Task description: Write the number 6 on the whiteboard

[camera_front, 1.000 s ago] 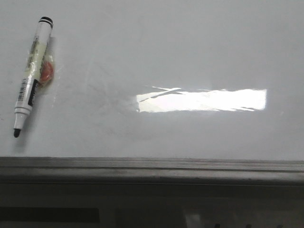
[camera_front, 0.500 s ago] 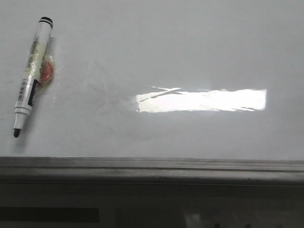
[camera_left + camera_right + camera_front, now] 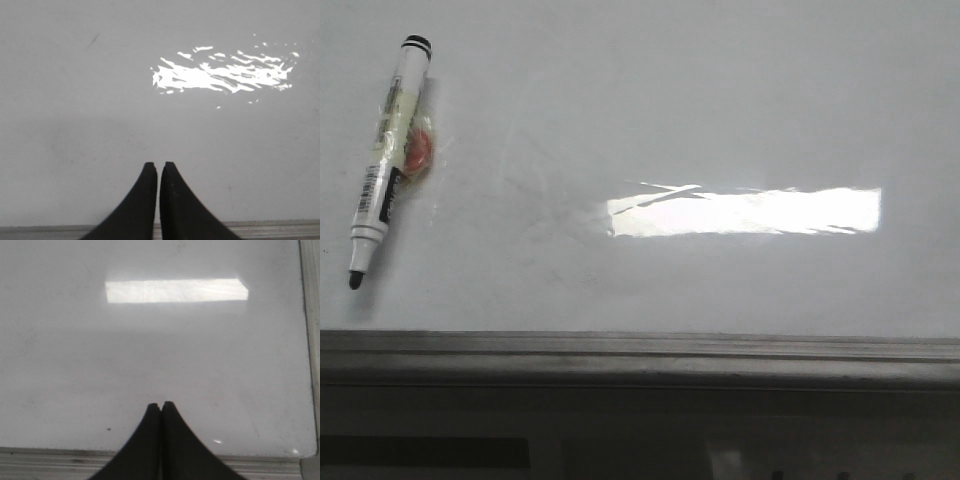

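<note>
You haven't started: the glossy white-grey whiteboard (image 3: 720,110) carries no 6, both the left claw (image 3: 159,167) and right claw (image 3: 161,406) are pressed together empty, and the uncapped black-tipped white marker (image 3: 385,160) near the board's left edge needs gripping first.

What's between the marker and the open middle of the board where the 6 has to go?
Nothing visible. The marker lies uncapped at the far left of the whiteboard with a small red object beside it; the surface to its right holds only faint smudges and glare. No 6 is drawn yet.
</note>
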`<state>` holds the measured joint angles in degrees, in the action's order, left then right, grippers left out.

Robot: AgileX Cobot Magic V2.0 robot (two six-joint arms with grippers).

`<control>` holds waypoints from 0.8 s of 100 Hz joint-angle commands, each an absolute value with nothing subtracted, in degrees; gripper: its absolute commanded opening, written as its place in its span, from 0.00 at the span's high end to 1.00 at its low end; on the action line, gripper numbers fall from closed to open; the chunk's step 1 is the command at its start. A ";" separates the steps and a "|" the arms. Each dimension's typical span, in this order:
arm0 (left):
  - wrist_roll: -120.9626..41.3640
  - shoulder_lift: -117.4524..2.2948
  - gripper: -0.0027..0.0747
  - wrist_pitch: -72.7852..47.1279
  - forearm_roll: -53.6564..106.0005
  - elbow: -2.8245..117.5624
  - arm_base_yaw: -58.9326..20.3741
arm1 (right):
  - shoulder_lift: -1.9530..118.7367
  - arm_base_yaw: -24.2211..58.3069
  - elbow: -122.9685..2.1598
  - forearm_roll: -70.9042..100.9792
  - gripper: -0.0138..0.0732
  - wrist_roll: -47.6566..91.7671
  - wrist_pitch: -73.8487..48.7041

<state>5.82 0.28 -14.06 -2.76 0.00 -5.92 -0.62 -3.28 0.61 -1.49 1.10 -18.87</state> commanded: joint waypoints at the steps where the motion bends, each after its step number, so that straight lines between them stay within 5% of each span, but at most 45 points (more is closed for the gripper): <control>1: 6.12 1.96 0.99 -7.08 -3.63 -1.37 -6.42 | -1.53 -3.22 1.47 -1.61 0.91 1.50 -14.96; 80: 6.12 1.72 0.99 -2.33 5.22 -1.37 -6.42 | -0.44 -3.22 1.47 0.80 0.91 1.50 -6.64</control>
